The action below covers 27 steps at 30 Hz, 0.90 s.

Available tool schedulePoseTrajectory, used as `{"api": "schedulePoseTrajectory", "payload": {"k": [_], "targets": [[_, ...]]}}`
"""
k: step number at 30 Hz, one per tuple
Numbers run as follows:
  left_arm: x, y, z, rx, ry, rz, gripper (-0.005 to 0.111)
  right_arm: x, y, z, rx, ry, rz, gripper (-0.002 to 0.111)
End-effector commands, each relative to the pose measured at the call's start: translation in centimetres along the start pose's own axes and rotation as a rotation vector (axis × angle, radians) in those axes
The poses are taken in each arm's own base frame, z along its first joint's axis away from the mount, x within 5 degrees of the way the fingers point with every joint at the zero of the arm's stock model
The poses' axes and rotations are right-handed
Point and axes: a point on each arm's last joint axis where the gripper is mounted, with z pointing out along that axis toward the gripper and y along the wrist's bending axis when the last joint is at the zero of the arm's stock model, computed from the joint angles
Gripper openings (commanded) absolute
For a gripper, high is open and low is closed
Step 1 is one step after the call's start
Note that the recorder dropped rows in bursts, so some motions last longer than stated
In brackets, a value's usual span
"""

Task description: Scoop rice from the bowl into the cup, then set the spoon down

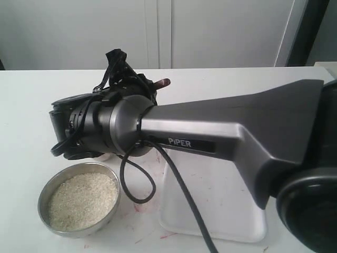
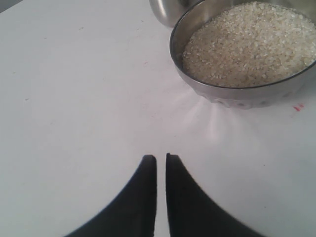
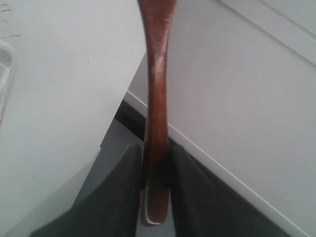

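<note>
The wide steel bowl (image 1: 48,190) (image 2: 237,96) stands at the front left, full of off-white rice (image 1: 83,200) (image 2: 247,44). Just behind it in the left wrist view, part of the shiny steel cup (image 2: 165,11) shows; in the exterior view the right arm hides it. My right gripper (image 1: 145,84) (image 3: 157,148) is shut on the handle of the dark reddish-brown wooden spoon (image 3: 157,94), held above the table behind the bowl. One spoon end (image 1: 162,83) pokes out past the gripper. My left gripper (image 2: 161,157) is slightly open with nothing in it, low over the bare table short of the bowl.
A flat white tray (image 1: 221,211) lies to the right of the bowl, under the right arm (image 1: 226,132), which crosses the scene from right to left. A black cable (image 1: 138,197) hangs from the arm down to the table. The far table edge (image 1: 221,68) meets a white wall.
</note>
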Motion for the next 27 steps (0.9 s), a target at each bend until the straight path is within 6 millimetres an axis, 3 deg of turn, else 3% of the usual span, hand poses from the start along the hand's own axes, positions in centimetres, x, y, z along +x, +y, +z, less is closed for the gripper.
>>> {"api": "schedulePoseTrajectory", "payload": {"k": [1, 15, 27], "targets": [[0.58, -0.14, 0.07, 0.009, 0.04, -0.004, 0.014, 0.33, 0.22, -0.02, -0.036, 0.001, 0.007, 0.0], [0.58, -0.14, 0.07, 0.009, 0.04, -0.004, 0.014, 0.46, -0.35, -0.02, 0.027, 0.015, 0.046, 0.0], [0.58, -0.14, 0.07, 0.009, 0.04, -0.004, 0.014, 0.26, 0.35, 0.01, -0.046, 0.0, 0.023, 0.0]]}}
